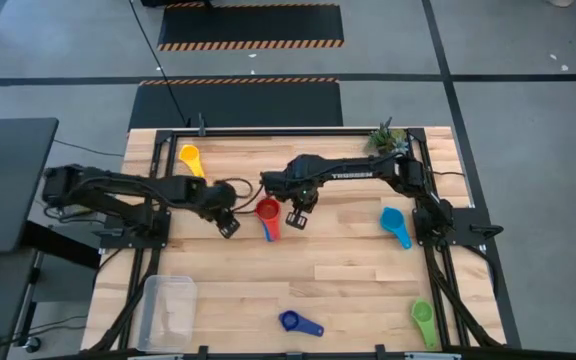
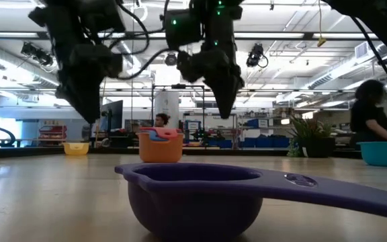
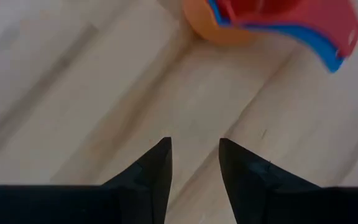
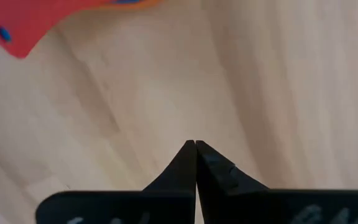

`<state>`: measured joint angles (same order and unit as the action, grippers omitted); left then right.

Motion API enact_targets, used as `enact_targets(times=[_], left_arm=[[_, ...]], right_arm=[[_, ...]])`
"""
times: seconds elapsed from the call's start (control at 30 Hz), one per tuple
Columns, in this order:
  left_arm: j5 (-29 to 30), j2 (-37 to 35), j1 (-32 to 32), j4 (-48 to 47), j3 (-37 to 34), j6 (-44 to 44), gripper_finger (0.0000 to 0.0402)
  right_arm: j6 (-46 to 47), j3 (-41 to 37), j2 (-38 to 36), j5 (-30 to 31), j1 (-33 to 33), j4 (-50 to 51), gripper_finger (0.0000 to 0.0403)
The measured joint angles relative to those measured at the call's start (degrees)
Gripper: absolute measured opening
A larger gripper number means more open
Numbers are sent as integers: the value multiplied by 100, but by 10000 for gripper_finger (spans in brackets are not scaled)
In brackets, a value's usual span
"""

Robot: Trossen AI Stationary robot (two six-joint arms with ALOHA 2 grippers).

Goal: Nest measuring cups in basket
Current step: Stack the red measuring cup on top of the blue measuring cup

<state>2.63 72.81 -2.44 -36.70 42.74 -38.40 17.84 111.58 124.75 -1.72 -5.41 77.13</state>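
Note:
A nested stack (image 1: 268,215) stands on its base mid-table: a red cup inside a blue one inside an orange one (image 2: 160,146). My left gripper (image 1: 228,225) hovers just left of the stack, open, with bare wood between its fingers (image 3: 194,146). My right gripper (image 1: 297,218) hangs just right of the stack, pointing down, shut on nothing (image 4: 194,143); the stack's red handle (image 4: 23,25) shows beyond it. Loose cups lie on the table: yellow (image 1: 190,157), light blue (image 1: 395,225), dark blue (image 1: 300,322) and green (image 1: 424,322). The clear basket (image 1: 168,310) sits at the near left corner.
A small plant (image 1: 388,138) stands at the far right corner. A black frame (image 1: 268,128) runs along the table's edges. Bare wood lies between the stack and the near cups. In the low view a person (image 2: 371,114) shows in the room beyond the table.

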Motion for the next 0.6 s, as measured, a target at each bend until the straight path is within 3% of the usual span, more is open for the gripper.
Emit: enact_targets(times=[0.3,0.6], left_arm=[[-330,808,245,1395,-4,428,139],[-340,1479,267,2016,-4,799,139]], right_arm=[[-61,-609,-4,-500,0,-1265,2],[-244,-1093,-4,-960,-4,-2327,1]])
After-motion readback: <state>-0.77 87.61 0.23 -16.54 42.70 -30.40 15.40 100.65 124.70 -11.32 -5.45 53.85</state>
